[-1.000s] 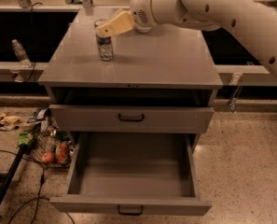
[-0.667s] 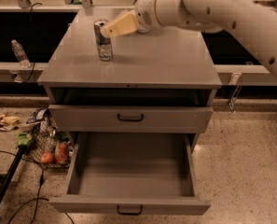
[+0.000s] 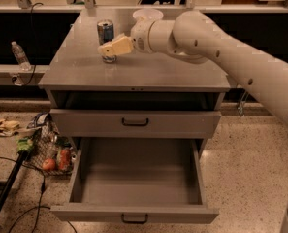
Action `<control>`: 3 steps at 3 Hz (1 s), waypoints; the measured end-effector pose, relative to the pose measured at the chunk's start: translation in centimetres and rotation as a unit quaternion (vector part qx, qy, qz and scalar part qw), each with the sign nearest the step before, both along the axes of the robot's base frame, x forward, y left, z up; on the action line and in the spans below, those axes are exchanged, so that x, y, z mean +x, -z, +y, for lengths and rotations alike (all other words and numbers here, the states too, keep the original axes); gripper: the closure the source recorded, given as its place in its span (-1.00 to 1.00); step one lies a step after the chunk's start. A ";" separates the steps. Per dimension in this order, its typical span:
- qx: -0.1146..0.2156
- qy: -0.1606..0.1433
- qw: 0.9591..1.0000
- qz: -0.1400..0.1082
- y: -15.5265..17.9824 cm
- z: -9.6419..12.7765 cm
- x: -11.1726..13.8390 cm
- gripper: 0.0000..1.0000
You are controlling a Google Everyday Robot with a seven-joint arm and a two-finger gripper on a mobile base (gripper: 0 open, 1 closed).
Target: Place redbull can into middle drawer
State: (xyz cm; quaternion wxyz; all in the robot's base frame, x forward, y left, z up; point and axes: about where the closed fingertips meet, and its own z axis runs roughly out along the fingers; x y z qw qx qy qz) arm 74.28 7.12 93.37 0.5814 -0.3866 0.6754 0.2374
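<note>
The redbull can (image 3: 105,32) stands upright on the grey cabinet top (image 3: 148,69), towards its front left. My gripper (image 3: 113,48), cream-coloured at the end of the white arm (image 3: 206,42), sits at the can's lower half, reaching in from the right and hiding part of its body. The can's base shows just below the gripper. The middle drawer (image 3: 134,212) is pulled wide open below, with nothing in it, and its black handle (image 3: 135,219) faces the front.
The upper drawer (image 3: 134,125) with a black handle sits above the open one. A white bowl (image 3: 147,14) stands at the back of the cabinet top. A water bottle (image 3: 20,55) is on the left ledge. Clutter (image 3: 46,152) and a black pole (image 3: 5,193) lie on the floor at left.
My gripper has come down and to the left, from beside the can's top to its lower half. The can and the drawers have not moved.
</note>
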 end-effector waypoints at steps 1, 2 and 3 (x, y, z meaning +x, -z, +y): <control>0.011 -0.011 1.000 -0.006 2.2 1.8 2.5 -1.00; 0.019 -0.020 1.000 -0.010 3.0 3.2 3.9 -1.00; 0.031 -0.036 0.999 -0.015 3.5 4.6 5.1 -0.50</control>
